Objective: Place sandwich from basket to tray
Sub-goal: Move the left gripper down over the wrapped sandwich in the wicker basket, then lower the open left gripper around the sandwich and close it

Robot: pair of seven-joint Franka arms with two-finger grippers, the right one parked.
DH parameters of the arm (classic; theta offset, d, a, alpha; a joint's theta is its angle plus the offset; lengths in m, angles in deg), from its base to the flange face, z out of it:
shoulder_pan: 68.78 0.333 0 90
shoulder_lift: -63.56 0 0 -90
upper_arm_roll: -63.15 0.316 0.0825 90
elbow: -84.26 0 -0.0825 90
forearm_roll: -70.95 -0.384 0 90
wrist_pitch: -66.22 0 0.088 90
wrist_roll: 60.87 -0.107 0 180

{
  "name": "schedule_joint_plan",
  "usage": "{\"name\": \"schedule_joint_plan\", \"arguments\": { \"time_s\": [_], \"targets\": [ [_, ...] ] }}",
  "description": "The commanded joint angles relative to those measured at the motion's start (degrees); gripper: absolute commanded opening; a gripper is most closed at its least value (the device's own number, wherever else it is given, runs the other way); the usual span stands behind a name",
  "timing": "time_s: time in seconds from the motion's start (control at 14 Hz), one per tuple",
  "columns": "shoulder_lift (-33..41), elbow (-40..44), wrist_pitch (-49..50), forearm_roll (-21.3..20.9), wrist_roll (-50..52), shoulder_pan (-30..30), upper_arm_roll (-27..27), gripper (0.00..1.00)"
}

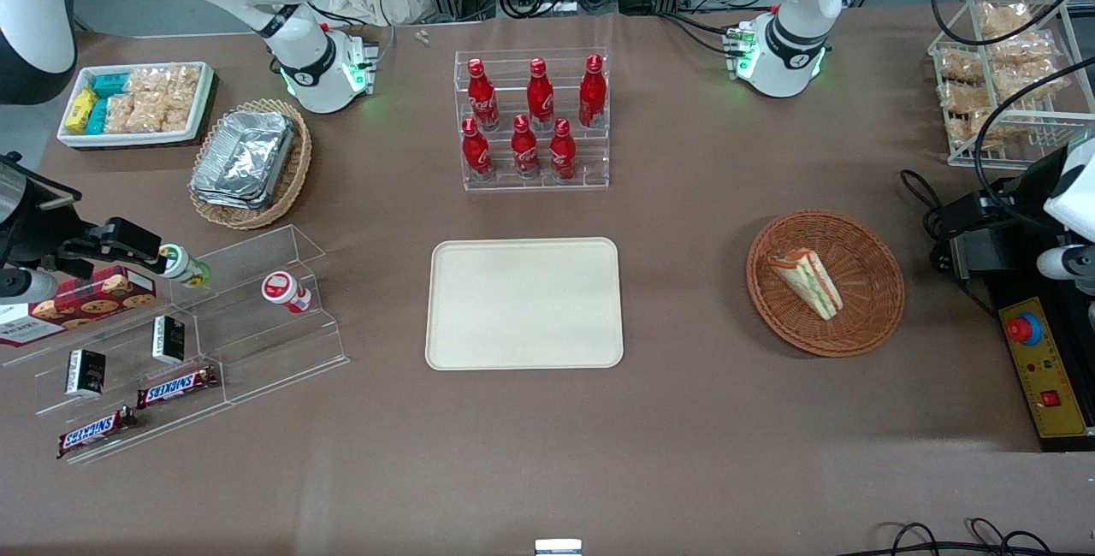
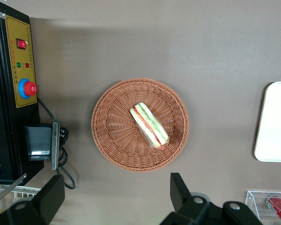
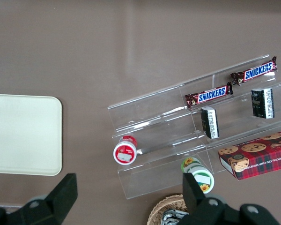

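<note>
The sandwich (image 1: 808, 282) (image 2: 150, 125), a white-bread wedge with green, orange and red filling, lies in the round reddish-brown basket (image 1: 881, 316) (image 2: 112, 140) toward the working arm's end of the table. The cream tray (image 1: 524, 304) (image 2: 276, 122) lies bare at the table's middle, a basket's width away from the basket. My gripper (image 2: 114, 192) hangs high above the table beside the basket. It is open wide, with nothing between its black fingers (image 2: 179, 188). It touches neither basket nor sandwich.
A black and yellow control box (image 1: 1039, 368) (image 2: 21, 70) with cables lies beside the basket at the table's end. An acrylic rack of red bottles (image 1: 535, 124) stands farther from the front camera than the tray. A wire rack of snacks (image 1: 1009, 77) stands near the working arm's base.
</note>
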Motion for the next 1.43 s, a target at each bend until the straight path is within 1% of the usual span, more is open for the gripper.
{"name": "schedule_joint_plan", "arguments": {
  "time_s": [0.0,0.36,0.5,0.57,0.71,0.86,1.0,1.14,1.36],
  "targets": [
    [0.1,1.2,1.0,0.7,0.7,0.2,-0.4,1.0],
    [0.3,0.2,1.2,0.9,1.0,0.4,-0.3,1.0],
    [1.9,-4.0,0.5,1.3,1.4,0.5,-0.2,1.0],
    [2.5,-6.4,-0.4,2.2,2.2,0.5,-0.2,1.0],
    [3.3,-11.5,-3.5,2.7,5.7,0.5,-0.2,0.99],
    [6.2,-19.8,-10.0,2.9,7.6,0.5,-0.2,0.99],
    [10.2,-30.3,-19.0,4.7,8.2,0.5,-0.1,0.99],
    [10.2,-36.3,-25.3,5.6,11.9,0.5,-0.1,0.99],
    [9.6,-43.6,-35.5,5.5,16.9,0.4,-0.2,0.99]
  ]
}}
